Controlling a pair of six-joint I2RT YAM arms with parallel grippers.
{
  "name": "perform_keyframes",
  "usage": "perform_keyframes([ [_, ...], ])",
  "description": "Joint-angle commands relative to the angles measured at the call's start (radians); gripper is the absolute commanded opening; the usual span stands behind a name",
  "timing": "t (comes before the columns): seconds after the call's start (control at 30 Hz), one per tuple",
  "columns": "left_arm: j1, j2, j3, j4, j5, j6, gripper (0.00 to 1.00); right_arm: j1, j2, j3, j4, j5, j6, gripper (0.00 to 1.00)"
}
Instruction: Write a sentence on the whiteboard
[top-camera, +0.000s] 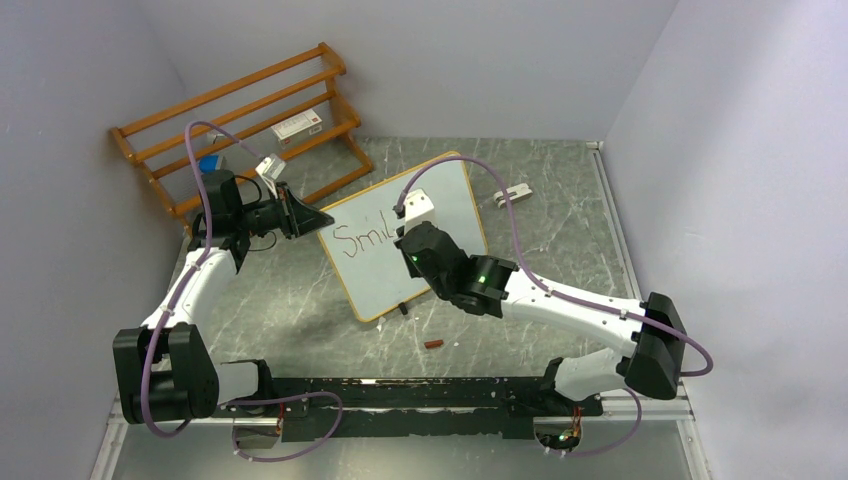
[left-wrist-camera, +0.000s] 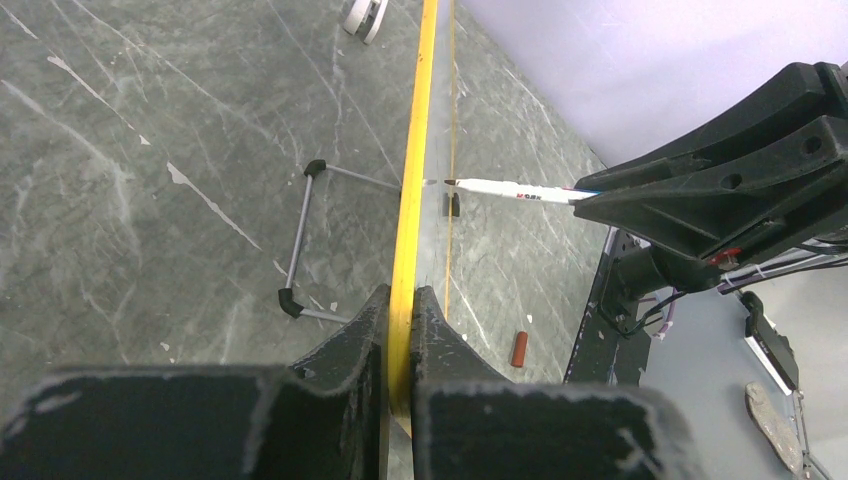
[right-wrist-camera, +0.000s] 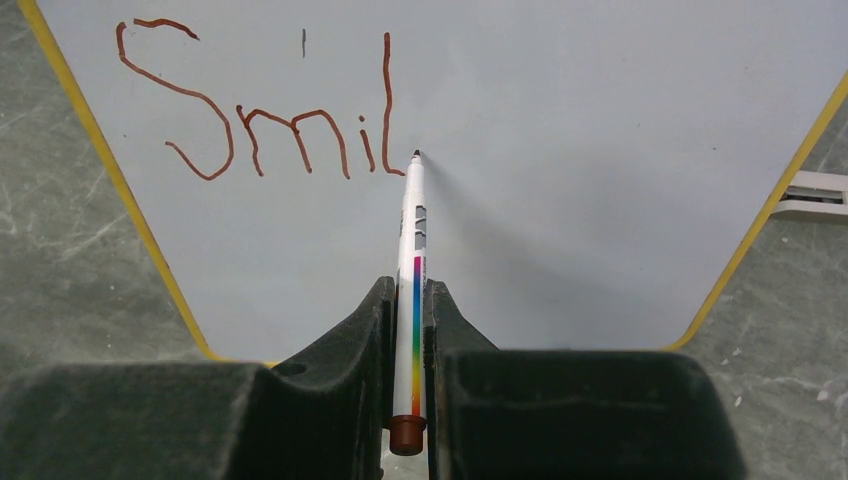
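The whiteboard (top-camera: 375, 285) stands tilted on the table, its frame showing as a yellow edge (left-wrist-camera: 413, 180). My left gripper (top-camera: 318, 222) is shut on that edge at the board's left corner, jaws on either side of it (left-wrist-camera: 401, 300). The sentence (right-wrist-camera: 260, 110) reads "Smil" in thin red-brown strokes, also seen from above (top-camera: 358, 240). My right gripper (right-wrist-camera: 405, 295) is shut on a white marker (right-wrist-camera: 412, 240) with a rainbow stripe. Its tip touches the board just right of the "l". In the left wrist view the marker (left-wrist-camera: 510, 190) meets the board's face.
An orange-brown slatted rack (top-camera: 240, 120) with a small box (top-camera: 297, 126) stands at the back left. A red marker cap (top-camera: 434, 344) lies on the table in front of the board. A white clip-like piece (top-camera: 511, 195) lies behind the board's right edge. The board's wire foot (left-wrist-camera: 300, 240) rests behind it.
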Motion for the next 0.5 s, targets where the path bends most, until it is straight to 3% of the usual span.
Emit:
perform_keyframes([
  [0.0, 0.015, 0.023, 0.001, -0.031, -0.082, 0.09, 0.05, -0.011, 0.014, -0.007, 0.038, 0.011, 0.009, 0.0],
  [0.47, 0.015, 0.025, 0.002, -0.034, -0.082, 0.094, 0.05, -0.017, 0.015, -0.002, 0.006, 0.053, 0.004, 0.0],
])
